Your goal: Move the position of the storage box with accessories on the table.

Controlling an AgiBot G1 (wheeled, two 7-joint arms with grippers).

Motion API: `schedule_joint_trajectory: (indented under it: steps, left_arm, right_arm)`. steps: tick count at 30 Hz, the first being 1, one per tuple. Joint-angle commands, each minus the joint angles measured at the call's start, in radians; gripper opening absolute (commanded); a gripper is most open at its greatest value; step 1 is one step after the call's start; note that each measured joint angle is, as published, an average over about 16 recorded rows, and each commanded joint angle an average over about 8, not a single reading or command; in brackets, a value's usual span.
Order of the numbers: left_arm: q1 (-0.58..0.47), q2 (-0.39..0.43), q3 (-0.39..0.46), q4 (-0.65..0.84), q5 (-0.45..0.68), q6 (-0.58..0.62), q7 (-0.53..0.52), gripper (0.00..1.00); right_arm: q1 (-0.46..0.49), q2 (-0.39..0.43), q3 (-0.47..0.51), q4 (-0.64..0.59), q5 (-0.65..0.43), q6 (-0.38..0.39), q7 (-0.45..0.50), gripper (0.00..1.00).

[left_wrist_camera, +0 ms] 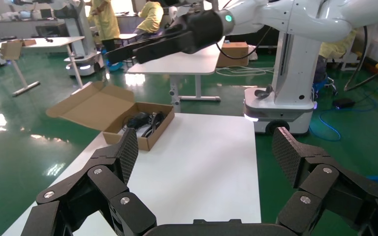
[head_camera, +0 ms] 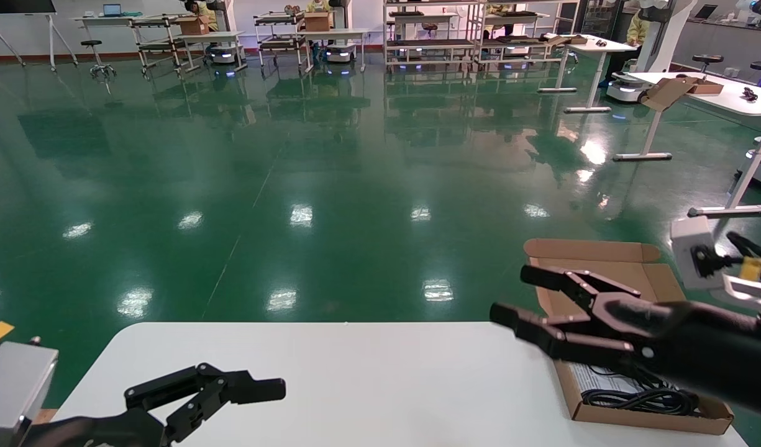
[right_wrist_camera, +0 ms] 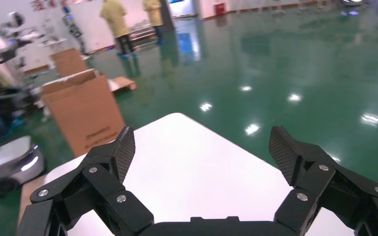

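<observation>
The storage box (head_camera: 642, 419) is a shallow brown cardboard mailer at the right end of the white table (head_camera: 355, 372), its flap lid (head_camera: 604, 273) open and hanging past the far edge. Inside lie the accessories: a black cable bundle (head_camera: 641, 398) and a white leaflet (head_camera: 594, 375). The left wrist view shows the storage box (left_wrist_camera: 150, 142) with the black cable bundle. My right gripper (head_camera: 509, 293) hovers open above the box, empty. In its own view it (right_wrist_camera: 200, 140) faces bare table (right_wrist_camera: 192, 162). My left gripper (head_camera: 243, 388) is open and empty over the near left corner, far from the box.
Green floor surrounds the table on all sides. Another white desk (left_wrist_camera: 177, 61) and a white robot base (left_wrist_camera: 280, 103) stand beyond the table's right end. Tall brown cartons (right_wrist_camera: 83, 110) stand on the floor off its left end. More desks and racks line the far wall.
</observation>
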Motion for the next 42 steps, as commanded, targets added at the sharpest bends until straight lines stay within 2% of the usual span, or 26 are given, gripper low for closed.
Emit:
schedule_joint_trajectory:
  steps: [1, 24, 42]
  left_arm:
    - [0.000, 0.000, 0.000, 0.000, 0.000, 0.000, 0.000, 1.00]
    - [0.000, 0.000, 0.000, 0.000, 0.000, 0.000, 0.000, 1.00]
    - [0.000, 0.000, 0.000, 0.000, 0.000, 0.000, 0.000, 1.00]
  right_arm:
    - [-0.022, 0.009, 0.018, 0.039, 0.002, -0.018, -0.007, 1.00]
    - [-0.256, 0.107, 0.213, 0.456, 0.022, -0.208, -0.080, 1.00]
    - [-0.258, 0.108, 0.215, 0.456, 0.023, -0.209, -0.081, 1.00]
